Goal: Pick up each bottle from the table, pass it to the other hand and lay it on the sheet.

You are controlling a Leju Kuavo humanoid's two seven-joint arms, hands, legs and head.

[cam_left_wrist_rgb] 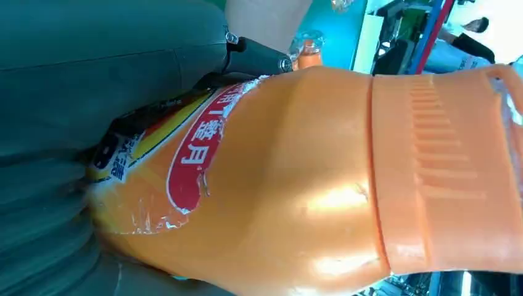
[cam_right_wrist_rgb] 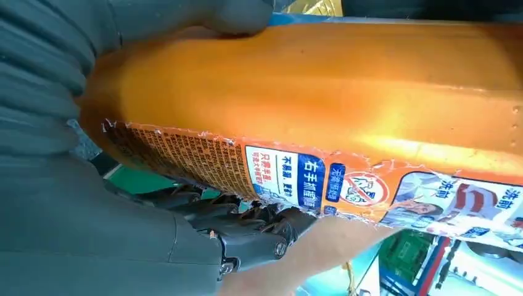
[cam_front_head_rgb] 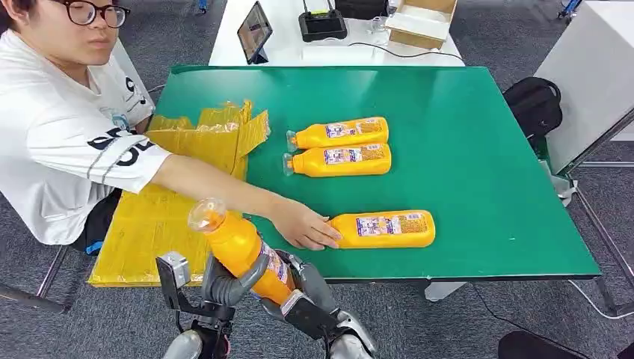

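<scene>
Mid-handover: both hands are on the held bottle [cam_front_head_rgb: 241,247], off the table's near edge at about 7 o'clock from the table [cam_front_head_rgb: 463,134] centre, cap tilted up toward 11. Left hand [cam_front_head_rgb: 220,288] wraps the body; right hand [cam_front_head_rgb: 306,299] clasps the base end.

Three more bottles lie on the table: a pair [cam_front_head_rgb: 340,147] near centre and one near the front edge [cam_front_head_rgb: 383,229], with a person's hand [cam_front_head_rgb: 303,224] touching it.

Sheet [cam_front_head_rgb: 161,209] is at 9 o'clock.

Risks:
- One hand lets go before the other has firm hold: the glossy bottle slips to the floor.
- The swing to the sheet clips the person's arm [cam_front_head_rgb: 217,183], which crosses that path.
</scene>
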